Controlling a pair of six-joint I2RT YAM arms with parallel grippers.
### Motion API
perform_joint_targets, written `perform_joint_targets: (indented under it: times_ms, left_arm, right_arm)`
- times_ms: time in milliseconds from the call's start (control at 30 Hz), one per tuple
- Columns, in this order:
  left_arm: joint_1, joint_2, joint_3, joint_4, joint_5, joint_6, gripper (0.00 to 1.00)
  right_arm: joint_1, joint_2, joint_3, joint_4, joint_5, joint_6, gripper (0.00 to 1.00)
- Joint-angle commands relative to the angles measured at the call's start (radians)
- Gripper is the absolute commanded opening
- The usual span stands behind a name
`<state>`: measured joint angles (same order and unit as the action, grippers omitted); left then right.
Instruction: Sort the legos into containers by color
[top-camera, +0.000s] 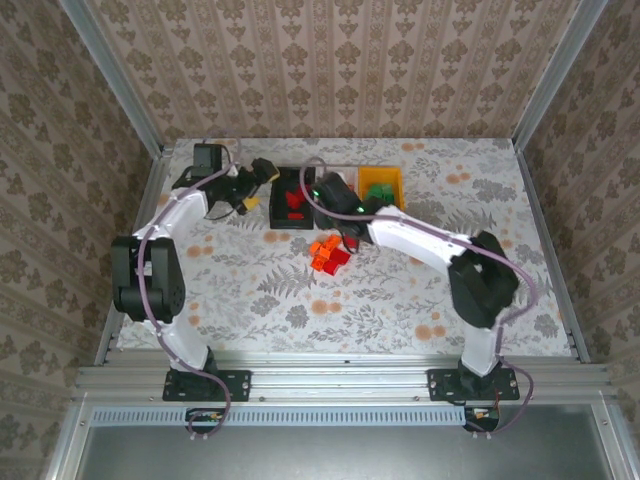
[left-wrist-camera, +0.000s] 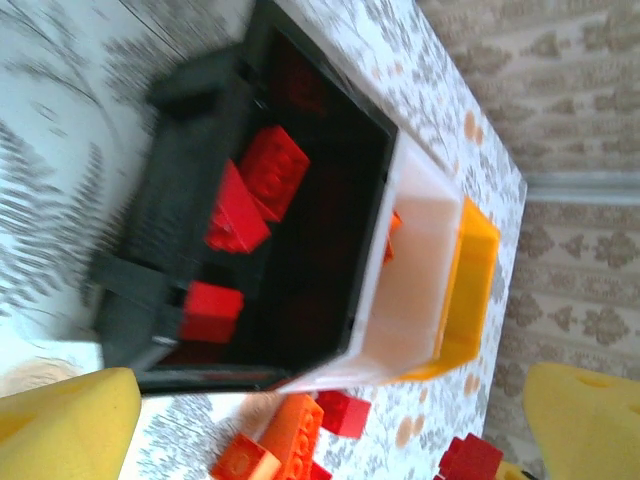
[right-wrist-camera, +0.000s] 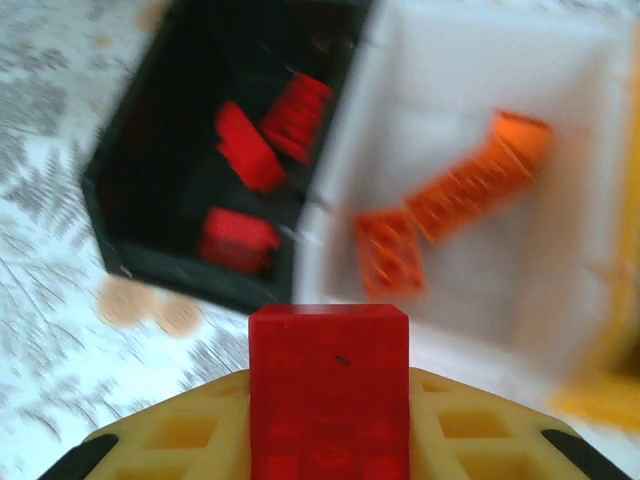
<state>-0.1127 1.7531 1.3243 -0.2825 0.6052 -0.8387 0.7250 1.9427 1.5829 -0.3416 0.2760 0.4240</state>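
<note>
- The right gripper (right-wrist-camera: 328, 440) has its yellow fingers pressed onto a red brick (right-wrist-camera: 328, 375), which stands upright between them, one flat face toward the wrist camera.
- The whole move comes down to this: seen from the right wrist, the black bin (right-wrist-camera: 170, 250) lies at about 11 o'clock from the held brick and the white bin (right-wrist-camera: 560, 150) at about 1 o'clock. The brick sits almost under the seam where the two bins touch.
- Red bricks (right-wrist-camera: 250, 150) are already in the black bin and orange bricks (right-wrist-camera: 470, 185) in the white one, so my read is that this one wants to go up and left, not straight ahead.
- In the same view the black bin's long axis runs roughly 7 to 1 o'clock, which leaves plenty of length to drop into once the brick is across the near wall.
- From above, the left gripper (top-camera: 256, 188) hangs just beside the black bin at its 9 o'clock, jaws spread wide and holding nothing. It is the nearer arm, but the right one has the brick.
- The yellow-orange bin (top-camera: 381, 172) closes the row at 3 o'clock, with green legos (top-camera: 375, 193) inside.
- A loose pile of orange and red legos (top-camera: 328, 255) waits on the table (top-camera: 250, 290), at 6 o'clock from the bins.
</note>
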Motion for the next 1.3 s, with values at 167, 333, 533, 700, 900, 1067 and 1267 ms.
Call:
perform_joint_targets:
  times_ms: [167,333,533,700,900,1067,1267]
  left_arm:
    - [0.045,-0.015,-0.011,0.019,0.011,-0.023,1.00]
    - [0.045,-0.009,-0.009,0.021,0.016,-0.023,1.00]
    - [0.044,-0.007,-0.011,0.032,0.028,-0.034,1.00]
    - [0.035,-0.017,-0.014,0.037,0.030,-0.040,1.00]
    - [-0.026,-0.038,-0.012,0.032,0.027,-0.033,1.00]
    - [-0.100,-0.033,-0.001,0.018,0.027,-0.015,1.00]
    - [-0.129,-0.026,0.007,0.002,0.021,0.001,1.00]
  right_arm:
    - [0.006,0.288,0.358,-0.130,-0.018,-0.153,0.31]
    - [0.004,0.387,0.496,-0.219,-0.005,-0.175,0.35]
    - [0.005,0.394,0.548,-0.233,0.028,-0.177,0.54]
    - [0.008,0.290,0.454,-0.201,0.050,-0.169,0.54]
    - [0.021,-0.063,-0.074,-0.012,0.044,-0.071,0.52]
    - [0.053,-0.223,-0.368,-0.011,-0.052,-0.005,0.56]
    - [0.083,-0.250,-0.469,0.007,-0.081,-0.125,0.59]
